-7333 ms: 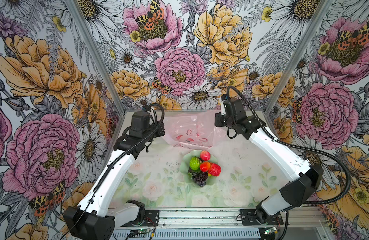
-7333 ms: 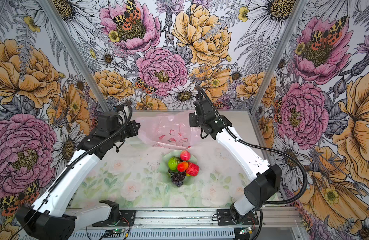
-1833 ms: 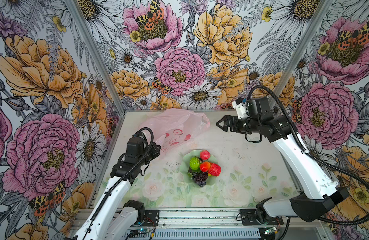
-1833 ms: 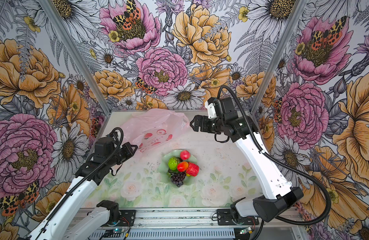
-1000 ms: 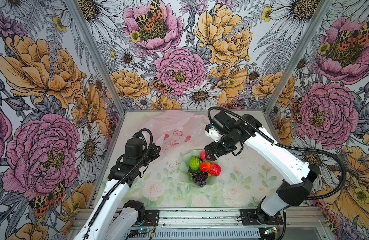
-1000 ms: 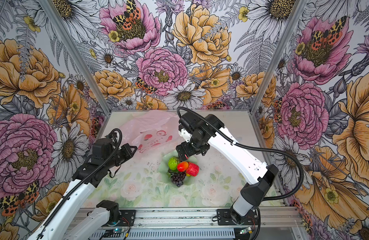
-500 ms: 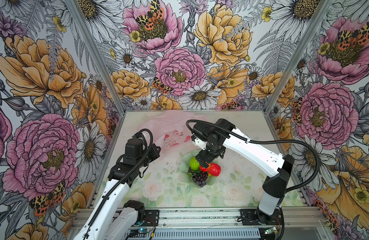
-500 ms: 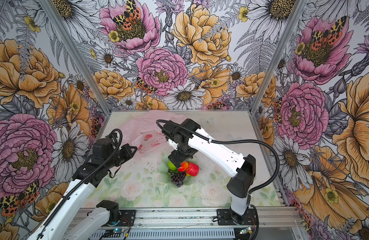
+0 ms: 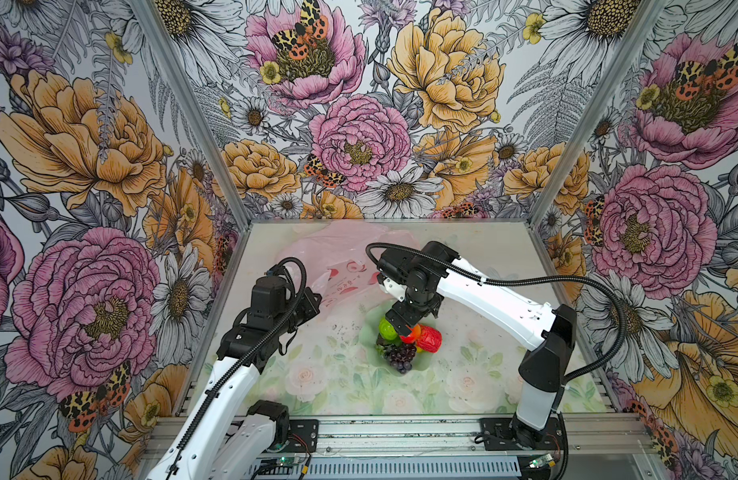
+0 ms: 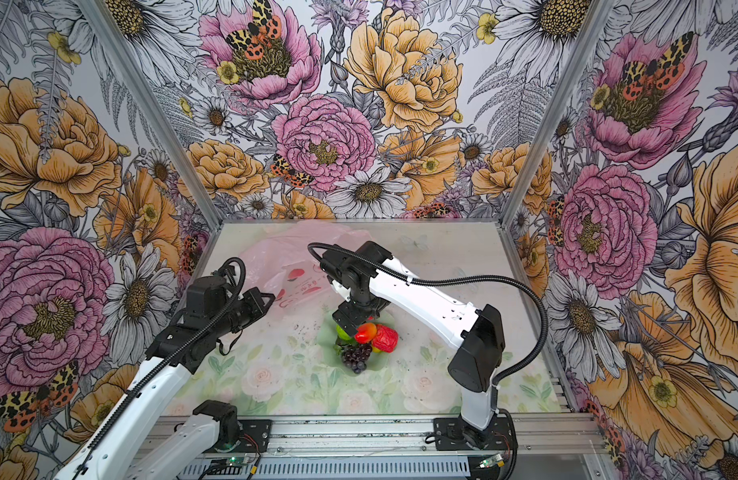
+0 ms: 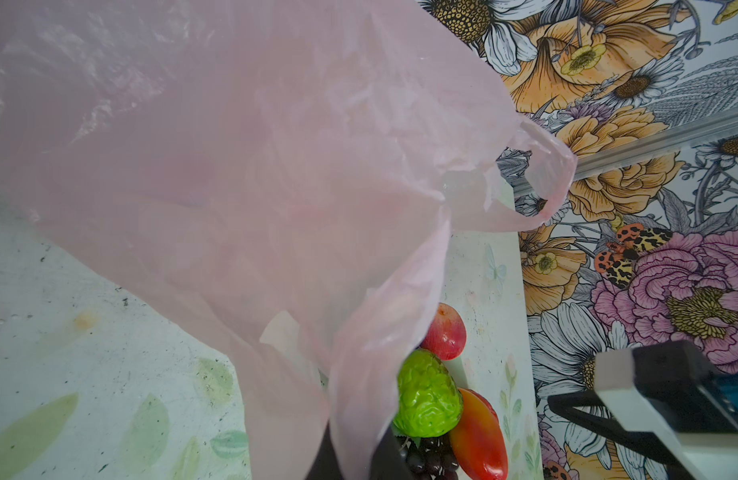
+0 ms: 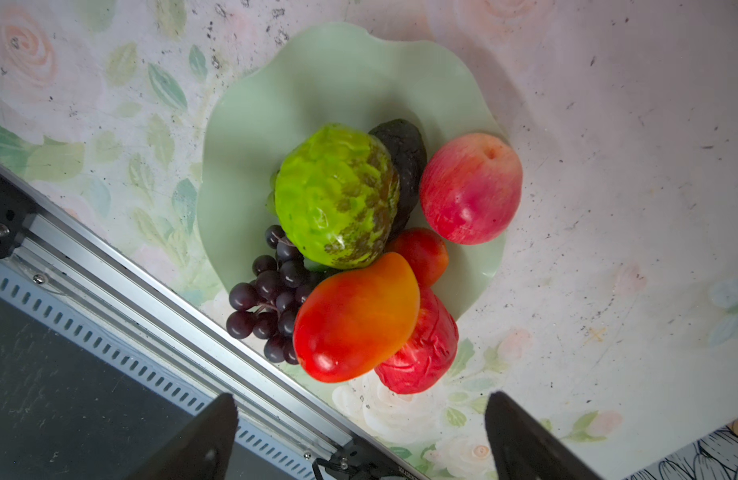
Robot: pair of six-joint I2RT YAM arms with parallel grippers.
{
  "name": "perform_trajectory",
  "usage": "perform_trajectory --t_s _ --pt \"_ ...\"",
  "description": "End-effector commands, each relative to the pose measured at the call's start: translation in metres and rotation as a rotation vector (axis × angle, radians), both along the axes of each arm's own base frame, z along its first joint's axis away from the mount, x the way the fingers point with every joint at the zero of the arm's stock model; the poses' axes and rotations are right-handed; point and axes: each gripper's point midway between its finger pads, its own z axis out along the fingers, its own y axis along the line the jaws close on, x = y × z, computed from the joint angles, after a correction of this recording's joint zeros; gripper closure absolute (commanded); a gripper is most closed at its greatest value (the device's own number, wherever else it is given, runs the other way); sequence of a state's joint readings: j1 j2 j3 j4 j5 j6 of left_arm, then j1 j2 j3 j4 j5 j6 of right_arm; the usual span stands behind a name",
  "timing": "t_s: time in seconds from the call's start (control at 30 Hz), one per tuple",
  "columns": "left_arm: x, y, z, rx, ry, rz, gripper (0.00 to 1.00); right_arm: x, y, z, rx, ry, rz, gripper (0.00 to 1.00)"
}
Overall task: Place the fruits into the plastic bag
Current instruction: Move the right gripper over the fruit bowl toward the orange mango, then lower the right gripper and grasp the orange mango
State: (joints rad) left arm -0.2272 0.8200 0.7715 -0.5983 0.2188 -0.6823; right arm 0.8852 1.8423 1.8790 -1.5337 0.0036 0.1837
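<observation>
Desk (image 9: 483, 257): carries everything. The plastic bag is at the back left and the dish is near the middle, so both arms can reach their work.

Plastic bag (image 9: 338, 257): thin pink film, bunched towards the back. Its near edge is lifted off the desk, which I judge is meant to raise the mouth for loading. One handle loop (image 11: 541, 178) hangs free. Whether the mouth is actually open cannot be told.

Dish (image 12: 338, 75): pale green and scalloped, flat on the desk just in front of the bag. It keeps the round toys from rolling away.

Left end effector (image 11: 350, 457): pinched tight on a fold of the plastic bag, with the film draping away from the grip. It appears to be acting as a holder rather than a picker.

Right end effector (image 12: 361, 415): jaws spread wide with nothing between them, hovering over the pile. This looks like the approach for a first pick.

Fruits: all are on the dish, heaped and touching, and none is in the bag.

Bumpy green fruit (image 12: 334, 195): sits on top of the heap, so it is easy to reach.

Orange-red fruit (image 12: 354, 320): also on top, leaning on the glossy red fruit (image 12: 425, 357).

Pink-red ball (image 12: 469, 187): at the edge of the heap with free space around it. It is probably the cleanest grasp.

Grape bunch (image 12: 267, 299): spills over the dish rim.

Blackish lump (image 12: 400, 145): wedged under the green one, so it is best left for later.
</observation>
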Motion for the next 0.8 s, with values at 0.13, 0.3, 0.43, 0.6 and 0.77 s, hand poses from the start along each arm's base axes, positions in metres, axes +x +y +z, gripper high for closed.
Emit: perform_trajectory --t_s 0.13,0.3,0.43,0.6,0.77 --pt "-0.001 -0.001 -0.004 0.004 0.008 -0.003 1.00 0.002 0.004 -0.021 -0.026 0.007 0.019 0.05" --pt "-0.001 -0.001 -0.005 0.004 0.010 0.000 1.00 0.000 0.004 -0.033 -0.036 0.022 0.021 0.07" --pt "0.000 -0.001 -0.004 0.005 0.010 0.001 1.00 -0.001 0.002 -0.043 -0.052 0.034 0.023 0.07" --pt "0.001 0.000 -0.005 0.007 0.013 0.004 1.00 0.001 0.000 -0.049 -0.065 0.031 0.024 0.08" --pt "0.001 0.000 -0.007 0.010 0.018 0.005 1.00 0.003 -0.002 -0.056 -0.077 0.033 0.023 0.09"
